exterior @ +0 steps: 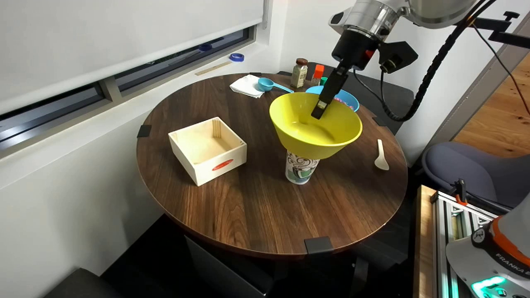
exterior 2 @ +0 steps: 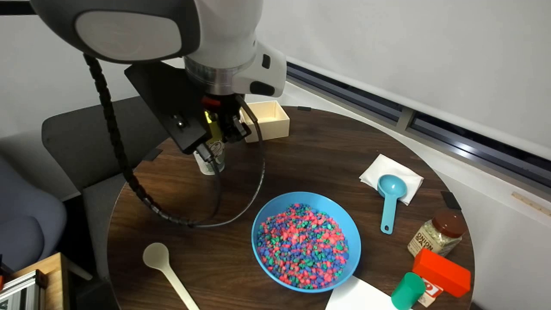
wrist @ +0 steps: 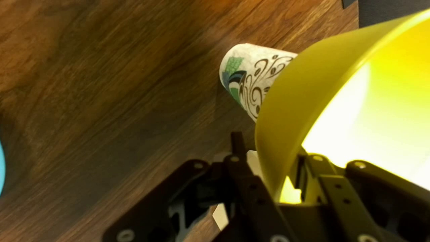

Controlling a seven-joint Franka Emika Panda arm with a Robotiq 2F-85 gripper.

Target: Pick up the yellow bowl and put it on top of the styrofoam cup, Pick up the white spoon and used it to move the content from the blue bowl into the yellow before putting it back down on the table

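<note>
The yellow bowl (exterior: pixel 285 132) sits over the top of the styrofoam cup (exterior: pixel 300 169), which stands on the dark table (exterior: pixel 256 215). My gripper (wrist: pixel 268 151) straddles the bowl's near wall, one finger inside and one outside, with gaps showing on both sides, so it is open. Most of the yellow bowl is hidden behind the arm in an exterior view, where part of the cup (exterior 2: pixel 218 153) shows. The blue bowl (exterior 2: pixel 301 198) holds pink, blue and green content (exterior 2: pixel 301 245). A white spoon (exterior 2: pixel 161 262) lies on the table, apart from both bowls.
An open wooden box (exterior: pixel 186 159) stands on the table beyond the cup. A blue scoop (exterior 2: pixel 391 187) lies on a white napkin (exterior 2: pixel 374 174). Near the blue bowl stand a seasoning jar (exterior 2: pixel 434 234), a red-topped container (exterior 2: pixel 443 271) and a green cylinder (exterior 2: pixel 407 290).
</note>
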